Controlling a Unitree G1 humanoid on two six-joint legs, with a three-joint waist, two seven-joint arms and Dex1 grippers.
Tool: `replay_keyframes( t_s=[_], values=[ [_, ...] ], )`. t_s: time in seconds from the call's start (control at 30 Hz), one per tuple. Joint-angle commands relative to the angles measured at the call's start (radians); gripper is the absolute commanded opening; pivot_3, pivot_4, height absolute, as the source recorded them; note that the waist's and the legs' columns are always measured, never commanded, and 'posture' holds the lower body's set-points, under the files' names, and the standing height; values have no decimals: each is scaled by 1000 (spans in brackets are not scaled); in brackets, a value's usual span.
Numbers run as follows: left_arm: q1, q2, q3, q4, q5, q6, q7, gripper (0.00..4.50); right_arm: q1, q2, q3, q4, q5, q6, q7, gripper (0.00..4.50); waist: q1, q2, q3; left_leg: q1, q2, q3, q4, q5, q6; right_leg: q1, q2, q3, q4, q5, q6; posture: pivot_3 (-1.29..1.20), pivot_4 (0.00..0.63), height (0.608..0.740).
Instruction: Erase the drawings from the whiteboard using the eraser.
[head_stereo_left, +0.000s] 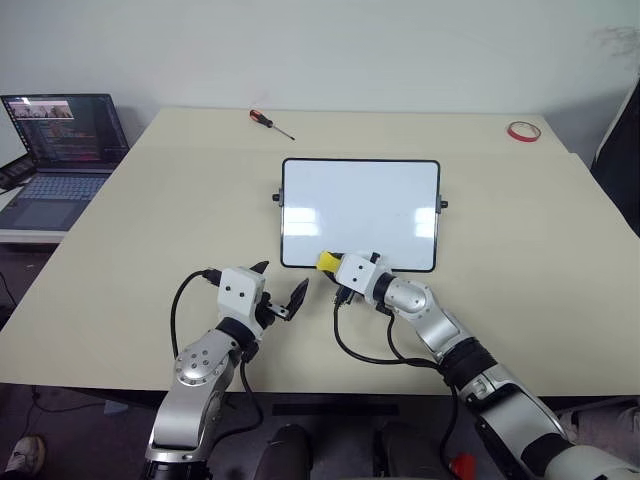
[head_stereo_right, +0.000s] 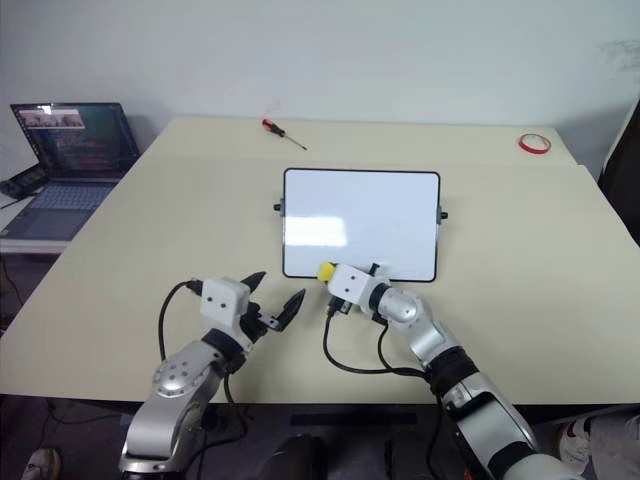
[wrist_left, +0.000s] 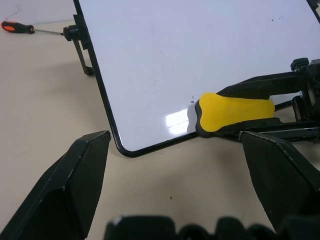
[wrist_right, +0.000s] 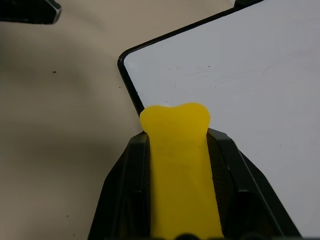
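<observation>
The whiteboard (head_stereo_left: 360, 205) stands propped up in the middle of the table, white with a thin black frame and small knobs on its short sides. My right gripper (head_stereo_left: 336, 266) is shut on the yellow eraser (head_stereo_left: 326, 262), whose tip rests at the board's near left corner (wrist_right: 131, 56). In the left wrist view the eraser (wrist_left: 232, 112) sits on the board's edge, with tiny dark specks (wrist_left: 192, 98) beside it. The drawings are out of view; the board's face looks plain white. My left gripper (head_stereo_left: 283, 278) hovers open over the table just left of that corner, with nothing between its fingers.
A red-handled screwdriver (head_stereo_left: 270, 122) lies at the far side of the table, and a red tape ring (head_stereo_left: 523, 131) at the far right. An open laptop (head_stereo_left: 65, 140) sits on a lower surface to the left.
</observation>
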Motion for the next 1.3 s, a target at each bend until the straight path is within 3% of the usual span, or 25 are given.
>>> replay_keyframes(
  t_s=[0.03,0.43,0.7,0.97,1.3],
  values=[
    [3,-2,9,-28,-7,-20,7,4500,9,-7,7,22,-14,31,11,1195,0,0,0,0,0,0,0,0,0,0,0,0,0,0,0,0,150,740],
    [-6,1,5,-26,-10,-14,10,4500,-138,11,-61,136,-87,17,-327,1195,8,0,0,-1,0,0,0,0,0,-1,0,0,0,1,-1,0,150,740],
    [0,-7,0,-37,-13,-13,15,4500,-104,-7,-78,108,-43,-14,-304,1195,9,0,0,-5,-1,0,0,0,0,-3,0,0,0,1,-1,0,150,740],
    [-46,23,-22,-5,-9,-45,-49,4500,61,-49,-154,-247,143,-9,-116,1195,5,0,5,-8,-1,0,-1,0,0,-7,0,0,-1,1,-1,0,150,740],
    [-266,45,-117,165,-56,-204,-283,4500,293,-202,-337,-785,180,466,-80,1195,8,0,8,-8,-2,1,-2,0,-1,-7,0,-2,-1,0,0,0,150,740]
  ],
)
